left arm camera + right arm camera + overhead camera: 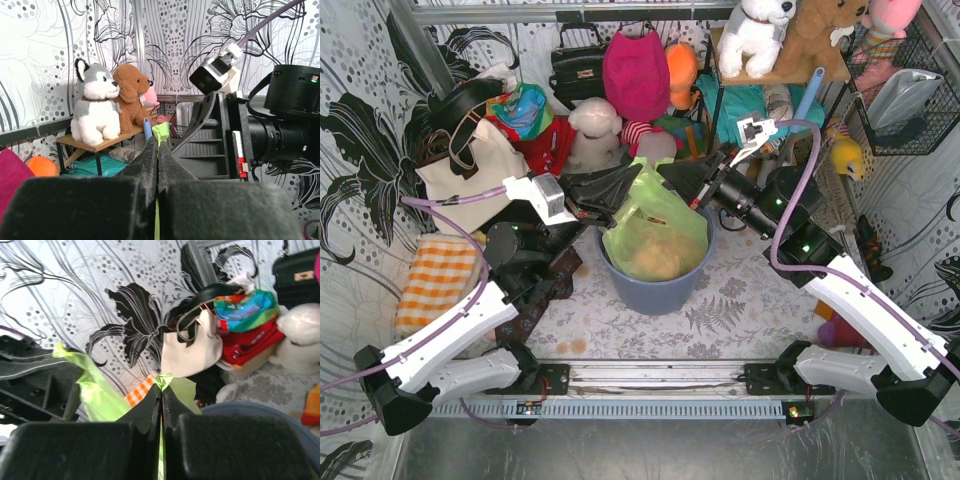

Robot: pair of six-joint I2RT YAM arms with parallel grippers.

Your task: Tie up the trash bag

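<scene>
left gripper (pixel 632 182): jaws pressed together on a thin sliver of the trash bag (pixel 655 235)'s rim; green film pokes out at your fingertips in the left wrist view.
right gripper (pixel 666 172): same, clamped flat on the opposite rim flap, with a green tuft showing at the tip.
why held so: you've got both rim flaps lifted and the tips close together over the bin. That looks like set-up for crossing the two ears into a knot.
bag location: it sits inside the blue-grey bin (pixel 655 295) at table centre, between your arms, mouth pulled up above the bin's edge.
bag look: thin, translucent lime green and crinkly, with tan crumpled paper showing through the lower part.
knot: none visible, mouth not closed.
handling guess: the film looks slippery and easy to tear, so keep the tension light.
</scene>
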